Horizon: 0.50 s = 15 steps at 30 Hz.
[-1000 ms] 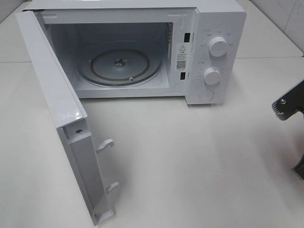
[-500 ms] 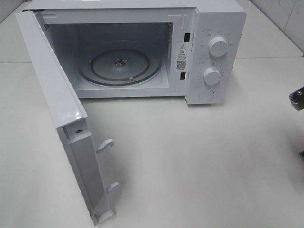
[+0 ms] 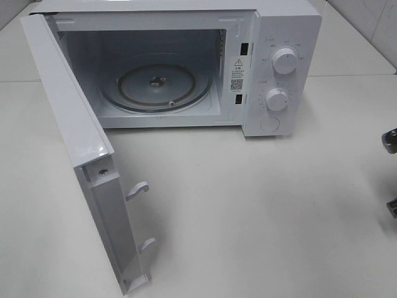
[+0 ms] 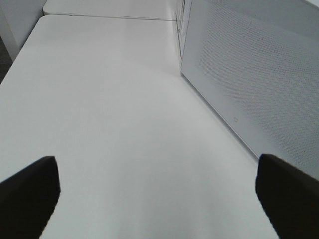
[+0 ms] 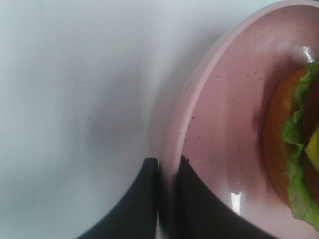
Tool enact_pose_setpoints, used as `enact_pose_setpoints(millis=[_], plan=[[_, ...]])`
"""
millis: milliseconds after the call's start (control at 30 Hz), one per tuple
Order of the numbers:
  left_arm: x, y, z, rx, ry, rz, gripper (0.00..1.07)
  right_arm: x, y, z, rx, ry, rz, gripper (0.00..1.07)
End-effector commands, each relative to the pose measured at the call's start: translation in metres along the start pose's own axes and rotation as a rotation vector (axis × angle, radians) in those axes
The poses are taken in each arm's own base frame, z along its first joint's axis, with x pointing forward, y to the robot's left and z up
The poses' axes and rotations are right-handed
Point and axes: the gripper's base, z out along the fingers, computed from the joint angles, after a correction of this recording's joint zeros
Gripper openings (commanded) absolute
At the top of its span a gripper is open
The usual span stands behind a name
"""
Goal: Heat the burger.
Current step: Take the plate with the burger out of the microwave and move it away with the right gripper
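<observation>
The burger (image 5: 277,137), a tan-brown bun with green lettuce, lies on a pink plate (image 5: 224,114) and shows only in the right wrist view. My right gripper (image 5: 167,172) is shut on the plate's rim, one finger outside it and one inside. Only bits of the right arm (image 3: 391,140) show at the right edge of the exterior view; burger and plate are out of that view. My left gripper (image 4: 159,199) is open and empty above the bare table, beside the microwave door (image 4: 249,74).
The white microwave (image 3: 285,25) stands at the back with its door (image 3: 68,124) swung wide open toward the front left. Its glass turntable (image 3: 155,84) carries nothing. Two knobs (image 3: 284,61) are on its right panel.
The right arm has drawn back to the right, from partly inside the exterior view to almost off its edge. The microwave and door have not moved.
</observation>
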Motion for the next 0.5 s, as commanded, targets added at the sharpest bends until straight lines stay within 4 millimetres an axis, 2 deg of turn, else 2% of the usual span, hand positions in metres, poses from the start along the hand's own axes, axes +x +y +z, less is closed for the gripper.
enact_pose_setpoints(millis=[33, 267, 500], plan=[[0.000, 0.000, -0.002, 0.002, -0.029, 0.003, 1.01, -0.007, -0.005, 0.005, 0.062, -0.017, -0.006, 0.05], [0.000, 0.000, -0.002, 0.002, -0.029, 0.003, 1.01, -0.010, 0.005, 0.015, 0.010, -0.008, 0.056, 0.08], [0.000, 0.000, -0.002, 0.002, -0.029, 0.003, 1.01, -0.012, 0.005, 0.015, 0.008, -0.007, 0.120, 0.18]])
